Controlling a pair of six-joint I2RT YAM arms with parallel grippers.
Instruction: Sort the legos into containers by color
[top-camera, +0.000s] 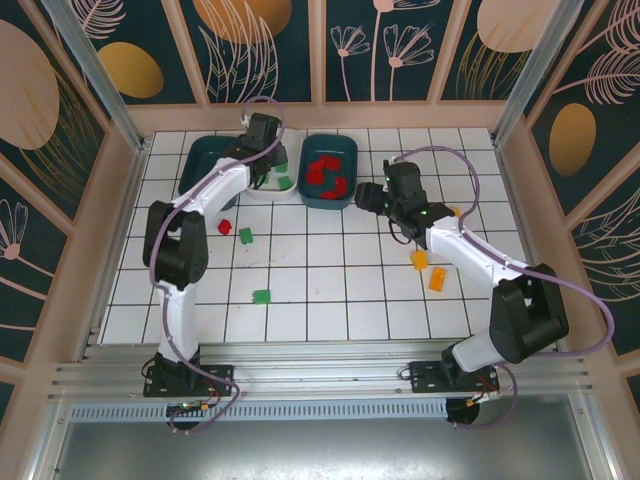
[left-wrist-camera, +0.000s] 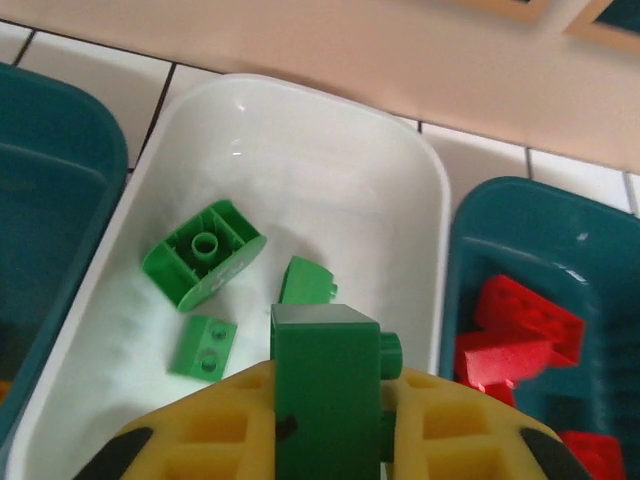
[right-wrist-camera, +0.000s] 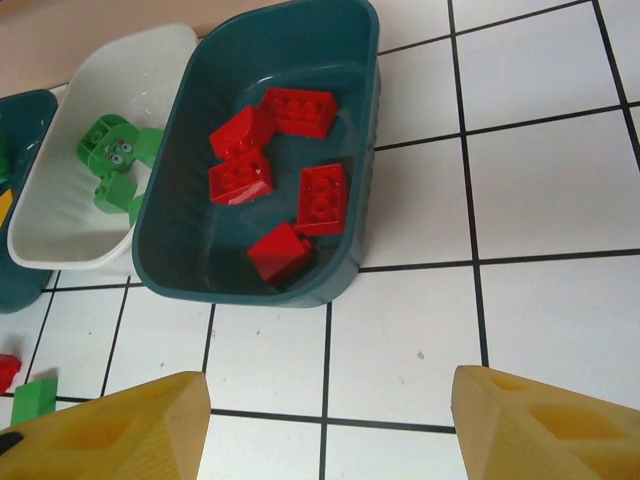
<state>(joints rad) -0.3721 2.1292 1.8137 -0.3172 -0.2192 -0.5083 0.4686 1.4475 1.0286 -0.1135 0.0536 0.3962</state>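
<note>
My left gripper (left-wrist-camera: 325, 425) is shut on a dark green lego (left-wrist-camera: 325, 385), held just above the near end of the white container (left-wrist-camera: 300, 100). Four green legos (left-wrist-camera: 203, 255) lie inside that container. To its right a teal container (right-wrist-camera: 366, 140) holds several red legos (right-wrist-camera: 240, 178). My right gripper (right-wrist-camera: 325, 420) stands open over bare tiles just to the right of that teal container, nothing between its fingers. In the top view the left gripper (top-camera: 263, 172) reaches over the white container (top-camera: 283, 193), and the right gripper (top-camera: 364, 195) sits beside the red-filled container (top-camera: 349, 152).
A second teal container (top-camera: 205, 160) stands left of the white one. Loose legos lie on the tiles: a red one (top-camera: 225, 227) and green ones (top-camera: 245, 235) (top-camera: 262, 296) on the left, orange ones (top-camera: 420, 260) (top-camera: 437, 279) on the right. Walls ring the table.
</note>
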